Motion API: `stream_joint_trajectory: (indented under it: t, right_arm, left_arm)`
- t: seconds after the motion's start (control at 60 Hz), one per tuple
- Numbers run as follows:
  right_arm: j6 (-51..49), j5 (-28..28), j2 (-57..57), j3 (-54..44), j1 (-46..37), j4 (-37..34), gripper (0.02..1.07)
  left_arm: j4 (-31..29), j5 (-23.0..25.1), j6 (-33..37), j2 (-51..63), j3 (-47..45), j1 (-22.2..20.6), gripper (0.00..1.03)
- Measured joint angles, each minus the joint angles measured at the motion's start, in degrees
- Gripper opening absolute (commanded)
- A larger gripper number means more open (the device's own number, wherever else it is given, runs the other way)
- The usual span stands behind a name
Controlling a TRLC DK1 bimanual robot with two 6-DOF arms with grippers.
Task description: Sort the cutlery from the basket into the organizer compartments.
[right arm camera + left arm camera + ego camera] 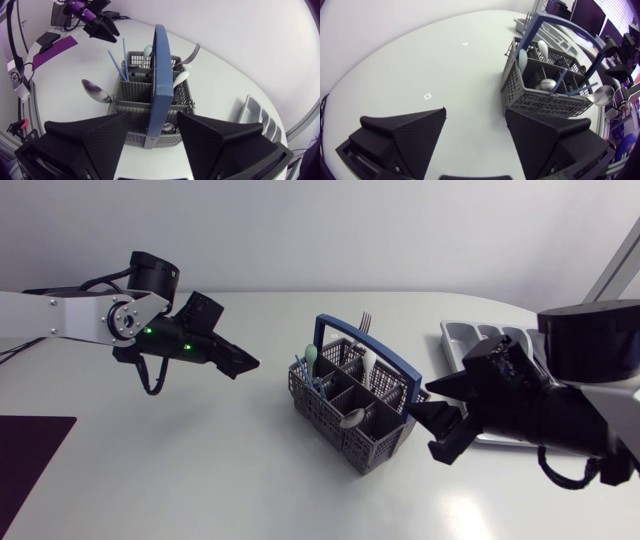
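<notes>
Looking down, head view: the silver-grey left arm comes in level from the side. Its matte black left gripper point(245, 364) hangs above bare white table point(200, 480), short of the grey slotted plastic basket with blue hoop handle point(350, 405). From here the wedges overlap, so their gap is unreadable. The right gripper point(425, 425) is spread wide at the basket's far corner, over the near end of the grey compartmented organizer tray point(480, 340). Only this view shows the whole layout, including the dark purple mat point(30, 455) at the table's edge.

Left wrist view: the left gripper point(475, 111) stands wide apart and holds nothing, with bare table between its ribbed wedge fingers point(405, 135). The basket point(545, 97) is ahead, beside one finger. A steel spoon bowl point(603, 94) juts past its rim, and a mint-green handle point(523, 60) stands upright inside.

Right wrist view: the right gripper point(153, 115) is open around the basket's point(145, 92) near end, with the handle foot between the fingers. Contact cannot be told. Seen best here are two thin blue sticks point(115, 65), a steel fork point(190, 54), the spoon point(96, 91) leaning outward and the organizer point(255, 117) beside the basket. The left gripper point(102, 25) is well beyond.
</notes>
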Motion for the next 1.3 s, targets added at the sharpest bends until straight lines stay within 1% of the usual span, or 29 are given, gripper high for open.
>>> stream_joint_trajectory:
  t: [0.05,0.067,0.133,0.167,0.183,0.267,0.3,0.317,0.333,0.35,0.45,0.467,0.483,0.567,0.683,0.817,0.867,0.967,1.15,1.3]
  right_arm:
    - [-0.5,-0.9,-1.0,-0.6,-1.0,-1.1,0.18]
    - [-0.8,-1.6,-1.3,-0.8,-1.6,-1.5,0.16]
    - [-2.1,-3.7,-1.5,-1.6,-4.6,-2.6,0.13]
    - [-2.8,-4.2,-1.5,-1.7,-6.2,-3.6,0.10]
    - [-3.1,-4.3,-1.5,-1.7,-7.0,-4.1,0.10]
    - [-5.0,-5.2,-1.5,-1.7,-8.5,-5.4,0.09]
    - [-5.6,-5.2,-1.6,-1.8,-8.9,-5.8,0.09]
    - [-5.6,-5.2,-1.6,-1.8,-9.1,-6.0,0.09]
    - [-5.8,-5.2,-1.6,-1.9,-9.3,-6.0,0.09]
    - [-6.0,-5.2,-1.6,-1.9,-9.4,-6.2,0.09]
    - [-7.1,-5.2,-1.1,-2.2,-10.1,-6.5,0.08]
    - [-7.2,-5.2,-0.8,-2.2,-10.2,-6.5,0.08]
    - [-7.3,-5.2,-0.5,-2.2,-10.3,-6.5,0.08]
    - [-8.3,-5.2,3.9,-2.2,-11.7,-5.8,0.08]
    - [-8.6,-5.0,9.4,-2.4,-13.3,-3.0,0.08]
    - [-8.5,-5.1,13.4,-2.6,-13.6,1.2,0.08]
    - [-8.1,-5.2,15.5,-2.6,-13.4,3.0,0.08]
    - [-7.1,-5.4,20.3,-1.5,-12.3,4.2,0.08]
    - [-5.1,-6.9,26.5,2.5,-11.9,6.0,0.08]
    - [-3.7,-6.9,29.5,5.4,-10.6,6.0,0.08]
  left_arm:
    - [0.9,0.0,0.0,1.3,1.2,0.0,0.66]
    - [1.1,0.0,0.0,1.7,1.6,0.0,0.66]
    - [1.6,0.0,0.0,4.2,4.0,-0.3,0.65]
    - [1.7,0.0,0.0,5.8,5.4,-0.5,0.61]
    - [1.7,0.0,0.0,6.8,6.3,-0.8,0.60]
    - [1.7,0.0,0.0,10.2,8.7,-1.8,0.54]
    - [1.6,0.0,0.0,11.0,9.2,-2.1,0.47]
    - [1.6,0.0,0.0,11.4,9.5,-2.3,0.36]
    - [1.6,0.0,0.0,11.7,9.6,-2.3,0.33]
    - [1.6,0.0,0.0,12.0,9.8,-2.5,0.26]
    - [1.0,0.3,-0.3,13.9,11.5,-2.8,0.10]
    - [0.3,0.6,-0.7,14.6,12.3,-2.8,0.06]
    - [0.0,0.8,-0.7,15.0,12.7,-2.8,0.04]
    - [-0.7,2.0,-1.0,17.5,14.8,-2.6,0.04]
    - [-2.9,5.6,-1.1,19.7,16.1,-2.6,0.04]
    - [-4.7,8.7,-1.1,19.9,16.6,-3.7,0.04]
    - [-5.2,10.6,-1.1,19.9,17.1,-4.3,0.04]
    - [-6.6,12.9,-0.5,19.9,17.7,-5.4,0.04]
    - [-10.5,14.9,3.3,19.9,17.7,-6.3,0.04]
    - [-12.4,15.9,6.4,19.8,16.7,-4.8,0.04]
